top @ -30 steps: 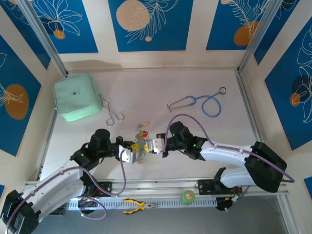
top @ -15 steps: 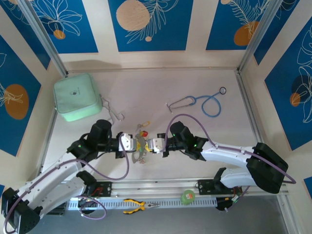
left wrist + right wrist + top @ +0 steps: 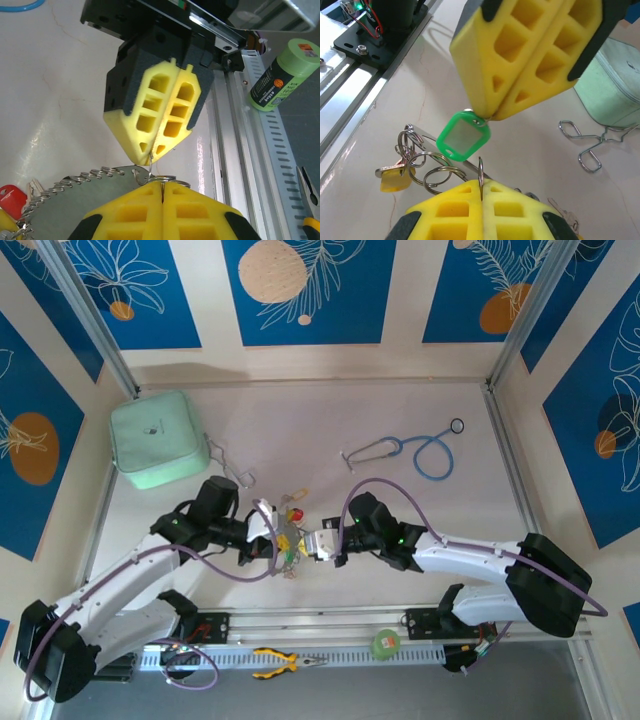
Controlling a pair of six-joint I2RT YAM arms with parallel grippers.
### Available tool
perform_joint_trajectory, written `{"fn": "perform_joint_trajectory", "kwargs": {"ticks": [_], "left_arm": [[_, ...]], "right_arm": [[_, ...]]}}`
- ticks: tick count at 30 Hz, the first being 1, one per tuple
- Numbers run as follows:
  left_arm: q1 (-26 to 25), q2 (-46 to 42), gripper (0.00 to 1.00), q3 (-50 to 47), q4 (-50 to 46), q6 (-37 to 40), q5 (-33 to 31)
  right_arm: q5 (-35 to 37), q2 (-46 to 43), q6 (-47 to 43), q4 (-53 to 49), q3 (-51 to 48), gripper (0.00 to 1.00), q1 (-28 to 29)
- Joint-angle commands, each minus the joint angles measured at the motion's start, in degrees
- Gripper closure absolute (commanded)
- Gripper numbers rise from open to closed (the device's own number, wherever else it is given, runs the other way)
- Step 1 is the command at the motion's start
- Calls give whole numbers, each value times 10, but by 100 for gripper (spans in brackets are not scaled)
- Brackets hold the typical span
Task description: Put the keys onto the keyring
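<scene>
keys (image 3: pixel 293 512) too small to tell apart from above, keyring (image 3: pixel 85 175) running off lower edge, pliers (image 3: pixel 312 225) cropped at right

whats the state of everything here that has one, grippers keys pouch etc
left gripper: shut on the green tag's top
right gripper: shut on an upright split ring
green tag: hanging from the left gripper
yellow-tagged key: hanging
keyring: open or clasped, cannot tell
pouch: closed
forceps: lying flat

pale table (image 3: pixel 300 420), mint case (image 3: pixel 158 439), metal forceps (image 3: pixel 227 473), blue stethoscope (image 3: pixel 398 445)
</scene>
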Motion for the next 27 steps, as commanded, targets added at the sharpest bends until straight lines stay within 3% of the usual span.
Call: {"fn": "perform_joint_trajectory", "kwargs": {"ticks": [1, 27], "left_arm": [[11, 9, 100, 13, -2, -24, 37], [38, 67, 100, 19, -21, -46, 107]], "right_arm": [[-17, -12, -13, 12, -5, 100, 4], [-12, -13, -18, 24, -6, 100, 11]]}}
